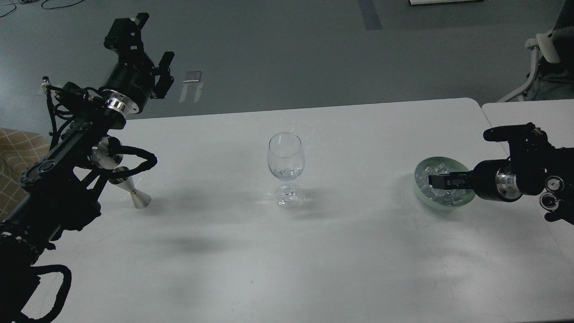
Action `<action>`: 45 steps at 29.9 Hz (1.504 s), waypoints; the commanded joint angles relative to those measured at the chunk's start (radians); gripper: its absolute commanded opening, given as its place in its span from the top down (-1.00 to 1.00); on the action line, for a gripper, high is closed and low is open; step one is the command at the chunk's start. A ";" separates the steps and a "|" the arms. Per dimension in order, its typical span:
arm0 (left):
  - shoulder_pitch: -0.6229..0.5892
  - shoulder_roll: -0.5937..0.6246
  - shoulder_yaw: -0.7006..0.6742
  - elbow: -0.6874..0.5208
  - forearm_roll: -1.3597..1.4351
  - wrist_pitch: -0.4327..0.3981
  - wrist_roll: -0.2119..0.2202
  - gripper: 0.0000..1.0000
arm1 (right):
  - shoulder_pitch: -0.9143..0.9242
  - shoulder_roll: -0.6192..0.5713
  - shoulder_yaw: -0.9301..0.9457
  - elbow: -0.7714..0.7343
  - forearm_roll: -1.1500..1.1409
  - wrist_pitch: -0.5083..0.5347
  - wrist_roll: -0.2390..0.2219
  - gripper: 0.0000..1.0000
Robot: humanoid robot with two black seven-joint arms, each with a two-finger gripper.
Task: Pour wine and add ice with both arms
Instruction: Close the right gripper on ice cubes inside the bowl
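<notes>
A clear stemmed wine glass [286, 158] stands upright at the table's middle, with something clear in the bottom of its bowl. A pale green glass bowl [420, 188] at the right holds several clear ice cubes [426, 172]. My right gripper [458, 157] comes in from the right. It is open, with its fingers lying over the ice in the bowl. My left gripper [153, 44] is open and empty, raised high beyond the table's far left corner.
A silver double-cone jigger [134, 194] stands tilted on the white table [287, 260] by my left arm. A second table [529, 112] adjoins at the right. An office chair [545, 49] stands at the far right.
</notes>
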 commanded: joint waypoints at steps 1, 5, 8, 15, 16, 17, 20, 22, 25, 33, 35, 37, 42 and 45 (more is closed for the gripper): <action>0.000 -0.002 0.000 0.000 0.000 0.000 0.000 -0.96 | 0.000 0.000 0.000 -0.001 0.000 -0.001 0.000 -0.23; 0.000 0.000 0.000 0.000 0.002 0.000 0.000 -0.96 | -0.002 0.000 0.000 -0.001 -0.001 -0.001 0.000 -0.19; 0.000 0.000 0.000 0.000 0.000 0.000 0.000 -0.96 | -0.003 0.000 0.000 -0.006 -0.001 0.000 0.000 -0.15; 0.000 0.000 0.002 0.000 0.000 0.000 0.000 -0.96 | -0.006 0.000 -0.001 -0.021 0.002 0.000 0.000 0.00; 0.000 0.000 0.002 0.000 0.002 0.000 0.000 -0.96 | -0.006 0.000 -0.001 -0.021 0.002 0.000 -0.002 0.03; 0.000 0.000 0.002 0.000 0.002 0.000 0.000 -0.96 | -0.008 0.002 -0.001 -0.021 0.002 0.000 0.000 0.04; 0.000 0.000 0.002 0.000 0.002 0.000 0.000 -0.96 | -0.009 0.005 -0.001 -0.021 0.002 0.000 -0.002 0.09; 0.000 0.000 0.002 0.000 0.002 0.000 0.000 -0.96 | -0.009 0.008 -0.001 -0.021 0.002 0.000 -0.002 0.11; 0.000 0.000 0.002 0.000 0.002 0.000 0.000 -0.96 | -0.009 0.014 -0.001 -0.021 0.003 0.003 -0.002 0.19; 0.000 0.001 0.002 0.000 0.000 0.000 0.000 -0.96 | -0.008 0.014 -0.001 -0.021 0.008 0.005 -0.012 0.33; 0.000 0.001 0.002 0.000 0.002 0.000 0.000 -0.96 | -0.008 0.014 -0.001 -0.021 0.008 0.006 -0.012 0.33; -0.001 0.001 0.002 0.000 0.002 0.000 0.000 -0.96 | -0.003 0.014 -0.001 -0.017 0.011 0.008 -0.015 0.37; -0.001 0.001 0.000 0.000 0.002 0.000 0.000 -0.96 | 0.000 0.003 0.002 -0.012 0.013 0.012 -0.023 0.76; -0.001 0.001 0.000 0.000 0.000 0.000 0.000 -0.96 | 0.001 -0.001 0.006 -0.009 0.014 0.025 -0.023 0.83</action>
